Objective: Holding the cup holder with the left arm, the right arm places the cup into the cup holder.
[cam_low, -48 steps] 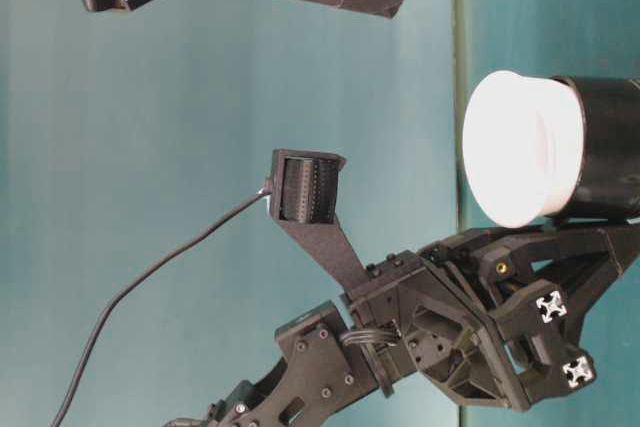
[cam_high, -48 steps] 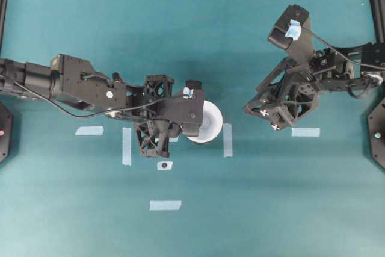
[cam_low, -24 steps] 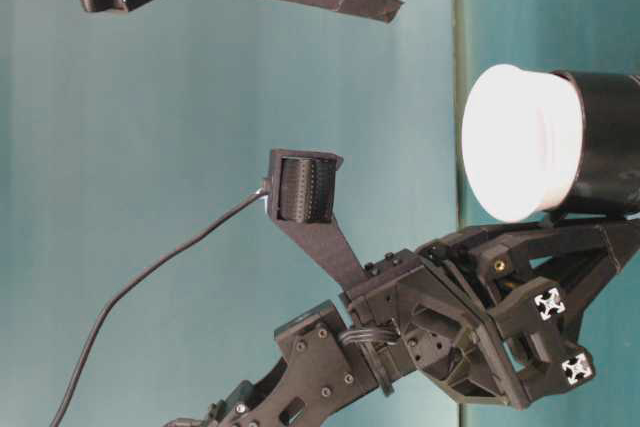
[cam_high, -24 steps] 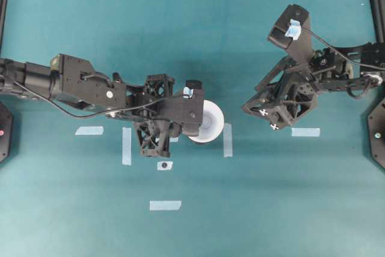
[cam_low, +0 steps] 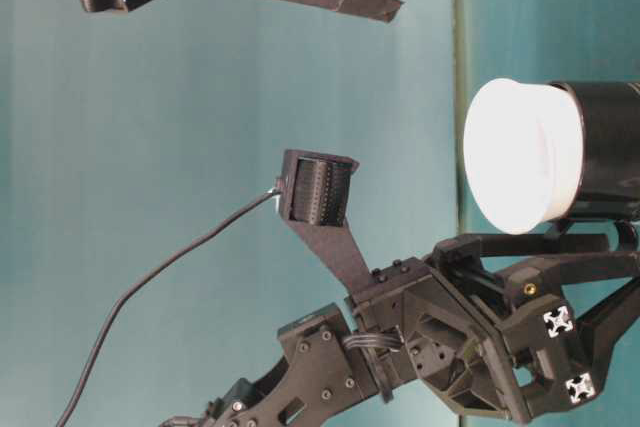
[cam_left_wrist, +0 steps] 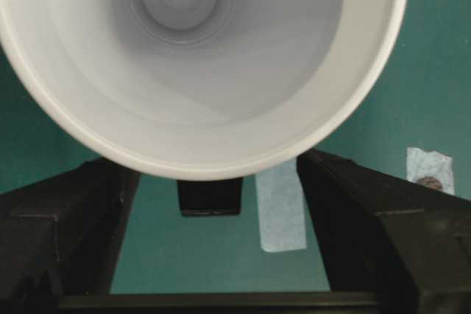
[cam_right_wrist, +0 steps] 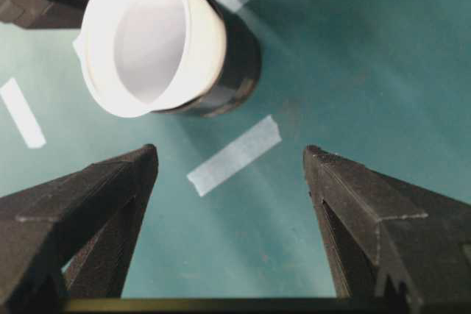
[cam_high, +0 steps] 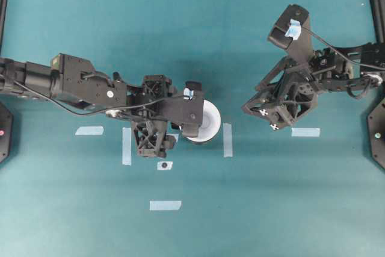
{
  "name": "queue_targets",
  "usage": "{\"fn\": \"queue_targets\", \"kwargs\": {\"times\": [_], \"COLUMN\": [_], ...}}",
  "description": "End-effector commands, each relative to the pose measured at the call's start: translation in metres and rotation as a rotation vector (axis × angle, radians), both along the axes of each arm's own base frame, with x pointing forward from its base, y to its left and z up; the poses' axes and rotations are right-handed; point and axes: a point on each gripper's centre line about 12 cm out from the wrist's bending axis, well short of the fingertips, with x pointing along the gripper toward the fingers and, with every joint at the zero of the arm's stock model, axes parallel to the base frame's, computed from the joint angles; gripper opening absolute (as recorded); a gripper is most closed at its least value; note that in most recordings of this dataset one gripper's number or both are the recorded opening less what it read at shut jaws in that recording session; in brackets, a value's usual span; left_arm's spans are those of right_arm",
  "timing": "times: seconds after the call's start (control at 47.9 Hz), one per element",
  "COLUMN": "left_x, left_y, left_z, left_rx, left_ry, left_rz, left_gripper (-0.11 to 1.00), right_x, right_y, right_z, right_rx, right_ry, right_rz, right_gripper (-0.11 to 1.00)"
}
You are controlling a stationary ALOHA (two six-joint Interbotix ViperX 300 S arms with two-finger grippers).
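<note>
Overhead view gives us the relation that matters: the cup (cam_high: pixel 206 122) already sits in the holder (cam_right_wrist: pixel 234 64) near the middle of the bench (cam_high: pixel 271 197), with the left claw (cam_high: pixel 157 118) right against its left side and the right claw (cam_high: pixel 274 109) well apart to the right. So the left arm is by far the nearer one.

From the left wrist camera we see the cup's white rim filling the top of the frame, the holder's short tab (cam_left_wrist: pixel 210 196) poking out below it, and the two left fingers (cam_left_wrist: pixel 66 233) standing wide on either side. We see open bench between tab and fingers, so the left claw is spread and grips nothing.

From the right wrist camera the cup and holder lie ahead and off to the upper left, standing upright on the bench, the cup's rim above the black ring. The right fingers (cam_right_wrist: pixel 96 204) stand wide apart with only bench and a strip of tape (cam_right_wrist: pixel 234 154) between them; that claw is empty too.

We judge the placing done. What remains, as we read it, is for the left arm to draw straight back along its own line, away from the tab, without nudging the holder.
</note>
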Motion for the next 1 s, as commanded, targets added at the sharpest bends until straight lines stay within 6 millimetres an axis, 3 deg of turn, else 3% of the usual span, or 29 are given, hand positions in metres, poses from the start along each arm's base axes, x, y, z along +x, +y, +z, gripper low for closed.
{"fn": "queue_targets", "kwargs": {"times": [0.0, 0.709, 0.981], "left_x": [0.006, 0.002, -0.011], "left_y": [0.001, 0.001, 0.0], "left_z": [0.015, 0.035, 0.036], "left_rx": [0.006, 0.006, 0.007], "left_ry": [-0.044, -0.09, -0.041], "left_rz": [-0.001, 0.001, -0.001], "left_gripper": [0.86, 0.86, 0.86], "right_x": [0.001, 0.0, 0.0], "right_y": [0.001, 0.006, 0.007], "right_z": [0.009, 0.007, 0.009], "right_rx": [0.002, 0.001, 0.0], "right_ry": [-0.031, -0.023, -0.031], "right_rz": [-0.005, 0.016, 0.019], "right_gripper": [0.85, 0.85, 0.85]}}
